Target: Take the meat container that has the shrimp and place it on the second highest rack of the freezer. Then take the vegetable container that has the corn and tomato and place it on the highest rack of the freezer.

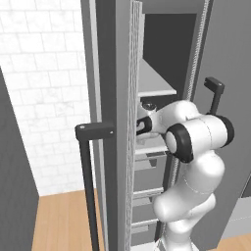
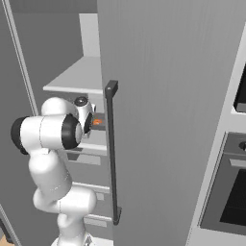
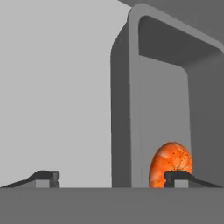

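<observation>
Shrimp [image 3: 171, 164], orange and curled, is seen at the lower right of the hand view, lying inside the dark grey meat container [image 3: 131, 109], whose rounded rim fills the centre and right of that frame. The pincer [image 3: 113, 178] is spread wide, one fingertip at the lower left and the other at the lower right just in front of the shrimp; nothing is gripped between them, and the tray's left wall stands between the two tips.

In the right base view the shrimp [image 2: 97, 122] is glimpsed as a small orange spot at centre left, on a pale shelf inside the freezer [image 2: 168, 96], just beyond the arm's wrist and beside the long dark door handle [image 2: 112, 153]. One further shelf [image 2: 77, 77] is seen above it, at upper left. In the left base view the white arm [image 1: 196, 142] reaches from the lower right into the open freezer [image 1: 112, 98] at mid-frame, below a pale shelf [image 1: 154, 83]. A white tiled wall [image 1: 44, 88] is seen at the left.

No writing, brand or label can be read anywhere.
</observation>
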Tool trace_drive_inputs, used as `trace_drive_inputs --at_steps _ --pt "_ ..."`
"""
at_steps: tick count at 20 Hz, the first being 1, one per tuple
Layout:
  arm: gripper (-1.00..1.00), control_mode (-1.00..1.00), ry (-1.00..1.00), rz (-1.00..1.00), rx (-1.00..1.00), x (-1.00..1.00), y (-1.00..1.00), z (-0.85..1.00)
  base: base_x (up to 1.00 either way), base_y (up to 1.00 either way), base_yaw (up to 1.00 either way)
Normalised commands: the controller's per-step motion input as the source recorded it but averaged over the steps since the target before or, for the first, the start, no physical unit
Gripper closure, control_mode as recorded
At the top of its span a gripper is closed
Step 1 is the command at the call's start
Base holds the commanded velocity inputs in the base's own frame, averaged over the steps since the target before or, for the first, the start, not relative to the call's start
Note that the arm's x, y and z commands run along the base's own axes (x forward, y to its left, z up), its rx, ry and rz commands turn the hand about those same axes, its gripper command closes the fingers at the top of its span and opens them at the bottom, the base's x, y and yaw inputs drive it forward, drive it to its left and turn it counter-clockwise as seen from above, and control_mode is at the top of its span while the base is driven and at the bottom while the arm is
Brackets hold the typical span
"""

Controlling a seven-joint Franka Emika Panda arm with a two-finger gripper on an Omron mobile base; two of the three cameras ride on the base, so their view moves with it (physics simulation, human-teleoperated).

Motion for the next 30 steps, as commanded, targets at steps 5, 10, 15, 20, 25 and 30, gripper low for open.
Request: trace_drive_inputs --at_steps 5,10,15,20,25,30 --pt "-1.00 -1.00 -0.11 0.00 0.00 -0.47 -0.05 0.57 0.00 0.00 0.00" --pt "-1.00 -1.00 0.00 -0.02 0.00 -0.34 -0.05 0.68 0.00 0.00 0.00" --pt "-1.00 -1.00 0.02 -0.15 0.00 -0.98 -0.10 0.17 0.00 0.00 0.00" --pt "-1.00 -1.00 0.14 -0.14 0.02 -1.00 -0.11 0.13 0.00 0.00 0.00" --pt "-1.00 -1.00 0.12 -0.03 0.05 -0.73 -0.23 0.19 0.00 0.00 0.00" --pt "-1.00 -1.00 0.11 0.09 0.00 -0.40 -0.03 0.39 0.00 0.00 0.00"
